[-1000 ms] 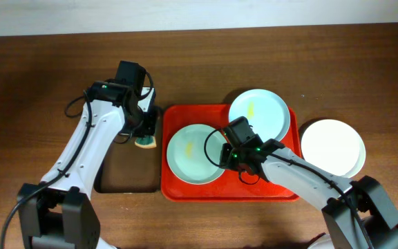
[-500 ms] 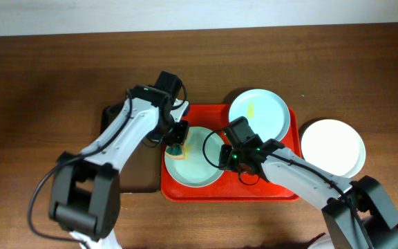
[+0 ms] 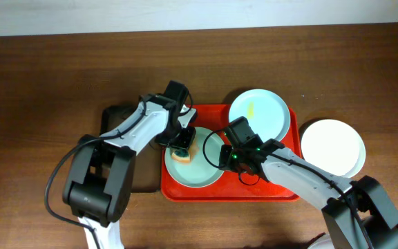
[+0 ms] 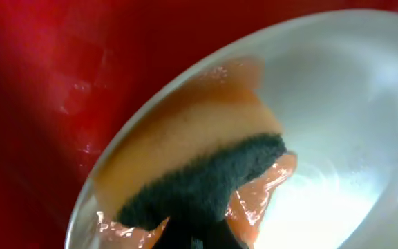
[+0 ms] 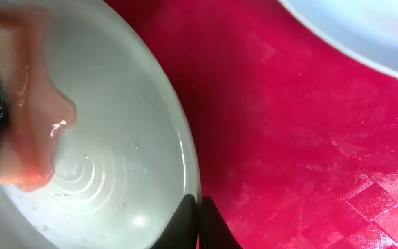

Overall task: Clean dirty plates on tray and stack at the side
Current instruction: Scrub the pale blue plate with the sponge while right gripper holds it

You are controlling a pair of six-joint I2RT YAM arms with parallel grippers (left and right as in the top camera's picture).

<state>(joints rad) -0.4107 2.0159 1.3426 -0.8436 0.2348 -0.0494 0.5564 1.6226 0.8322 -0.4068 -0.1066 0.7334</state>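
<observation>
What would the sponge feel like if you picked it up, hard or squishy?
Probably squishy: the sponge bulges and bends where it presses on the plate. Maybe slippery too, since its edges look wet and shiny. Likely light for its size, as it looks like foam.

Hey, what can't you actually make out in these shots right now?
Front plate under the sponge: any smear covered, overhead and left wrist.
Left gripper: cut off at bottom edge, left wrist.
Black tray: mostly under left arm, overhead.
Rear plate: cut by top edge, blurred, right wrist.
</observation>
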